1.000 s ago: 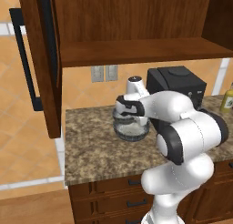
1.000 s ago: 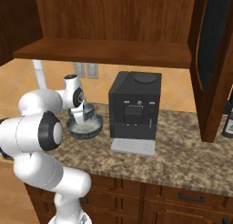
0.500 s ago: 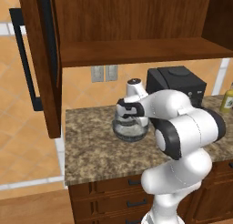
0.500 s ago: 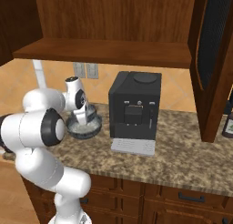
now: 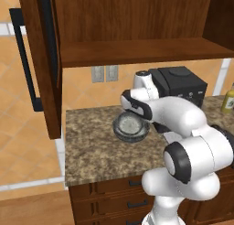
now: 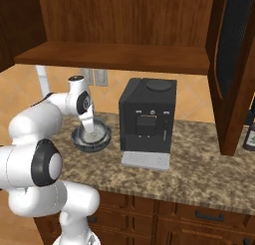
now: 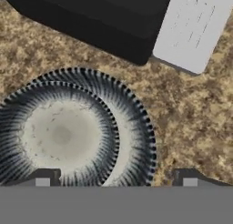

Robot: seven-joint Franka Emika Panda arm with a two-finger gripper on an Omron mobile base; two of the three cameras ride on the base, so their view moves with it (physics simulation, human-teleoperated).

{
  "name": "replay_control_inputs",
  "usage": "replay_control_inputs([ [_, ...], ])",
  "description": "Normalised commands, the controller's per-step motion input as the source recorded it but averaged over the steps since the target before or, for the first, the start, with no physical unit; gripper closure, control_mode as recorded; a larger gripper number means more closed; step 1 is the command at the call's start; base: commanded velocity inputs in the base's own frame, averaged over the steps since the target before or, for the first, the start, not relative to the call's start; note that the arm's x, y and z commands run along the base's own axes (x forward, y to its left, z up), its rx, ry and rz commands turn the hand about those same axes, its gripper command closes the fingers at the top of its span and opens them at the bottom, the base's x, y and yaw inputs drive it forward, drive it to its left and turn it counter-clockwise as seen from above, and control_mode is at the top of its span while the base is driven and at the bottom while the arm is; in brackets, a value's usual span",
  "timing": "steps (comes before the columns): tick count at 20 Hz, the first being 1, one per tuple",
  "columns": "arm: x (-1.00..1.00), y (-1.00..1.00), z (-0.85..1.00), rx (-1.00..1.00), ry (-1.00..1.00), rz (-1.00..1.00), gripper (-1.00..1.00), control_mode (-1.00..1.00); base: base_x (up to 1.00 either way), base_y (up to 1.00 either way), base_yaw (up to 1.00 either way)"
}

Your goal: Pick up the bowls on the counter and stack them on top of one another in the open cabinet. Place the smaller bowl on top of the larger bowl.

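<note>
My two-finger gripper [image 7: 113,182] hangs with its dark tips spread wide, one over the narrower grey-blue ribbed bowl [image 7: 59,134], which is nested in the wider grey-blue ribbed bowl [image 7: 136,127]; it holds nothing. Both sit on the speckled granite counter [image 5: 91,151]. Just beside stands a black coffee machine [image 6: 147,117], its pale grey tray [image 7: 193,29] plain from my hand. Above opens the dark wooden cabinet [image 5: 137,50].

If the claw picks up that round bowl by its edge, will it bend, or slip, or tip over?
Probably no bending: the bowl looks like stiff glazed pottery, so it may chip if dropped. Its ribbed rim should give the fingertips some hold, though a glaze can be slick. Held by one edge it may tilt. On the counter it sits wide and low, unlikely to tip.
</note>
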Motion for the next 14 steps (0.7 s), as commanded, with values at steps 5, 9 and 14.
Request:
replay_control_inputs([
  [5,-0.06,0.0,-0.44,0.0,0.07,0.35,-1.0,-1.0,0.0,0.0,0.0],
  [9,-0.07,0.0,-0.38,0.02,0.03,0.12,-1.0,-1.0,0.0,0.0,0.0],
  [14,0.0,0.01,-0.49,0.0,0.05,0.02,-1.0,-1.0,0.0,0.0,0.0],
])
